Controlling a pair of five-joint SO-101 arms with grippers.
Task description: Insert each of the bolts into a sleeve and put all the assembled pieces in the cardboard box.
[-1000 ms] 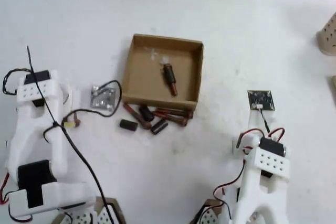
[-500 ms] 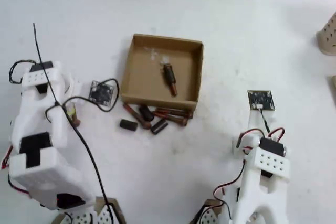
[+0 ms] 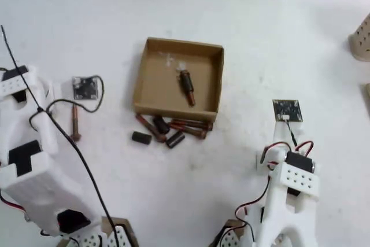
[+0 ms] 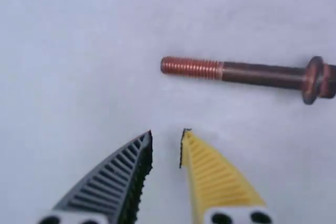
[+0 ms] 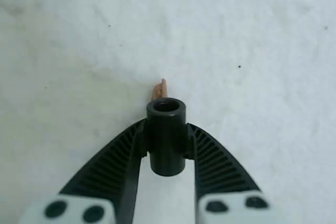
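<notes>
Copper-toned and stiff, the bolt [image 4: 247,73] lies on the table [image 4: 79,35] just ahead of your left claw [image 4: 167,141], which is narrowly parted and empty. It will likely roll, so pinch the smooth shank. Your right claw [image 5: 166,128] clamps a sleeve [image 5: 166,148].

White table [image 3: 277,44] w/ beige holed object [image 3: 361,39] at edge
</notes>
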